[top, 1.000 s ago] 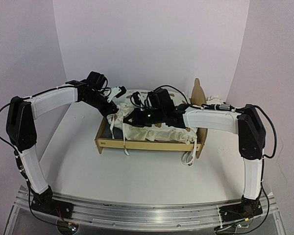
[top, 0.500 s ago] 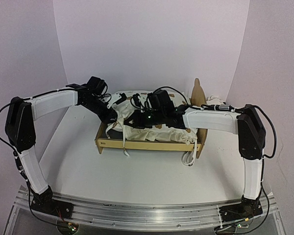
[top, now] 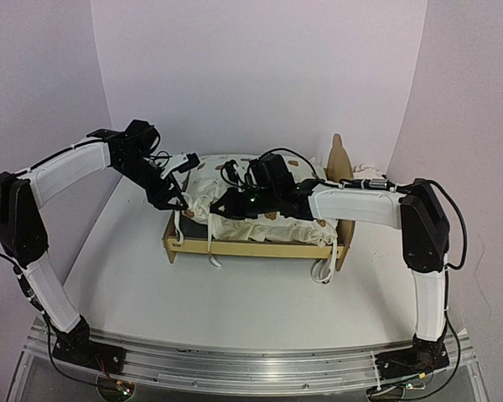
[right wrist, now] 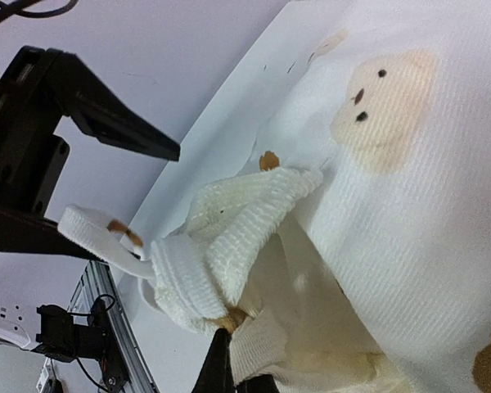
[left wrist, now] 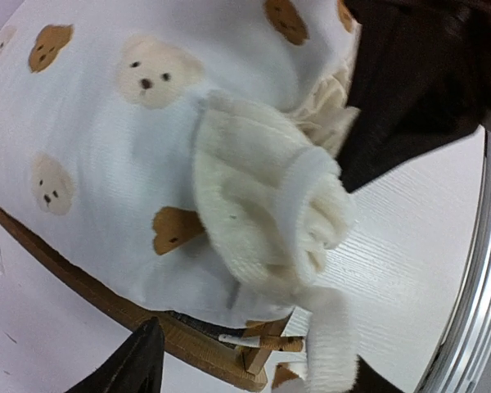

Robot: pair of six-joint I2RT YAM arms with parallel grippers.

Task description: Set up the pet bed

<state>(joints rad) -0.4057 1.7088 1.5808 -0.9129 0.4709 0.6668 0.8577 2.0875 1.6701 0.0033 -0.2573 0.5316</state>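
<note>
The pet bed (top: 256, 248), a low light-wood frame with its tall headboard (top: 339, 163) on the right, stands mid-table. A cream bear-print cushion (top: 272, 224) lies bunched in it. My right gripper (top: 224, 206) is shut on the cushion's folded left corner (right wrist: 229, 237), with its dark fingertips (right wrist: 221, 360) pinching ribbed fabric. My left gripper (top: 178, 199) hangs open just left of that corner, over the bed's left end. Its fingers (left wrist: 139, 364) stand apart, and a cream tie string (left wrist: 331, 340) hangs loose between them. The wooden rail (left wrist: 106, 301) shows under the cushion.
Pale walls close in the table on the left, back and right. A small cream thing (top: 368, 170) lies behind the headboard. More tie strings (top: 323, 270) hang over the bed's front rail. A metal rail (top: 251, 364) carries both arm bases at the near edge.
My left gripper opened, let go of the cushion's corner and drew back to the left. The right gripper stayed shut on the cushion, almost in place.
</note>
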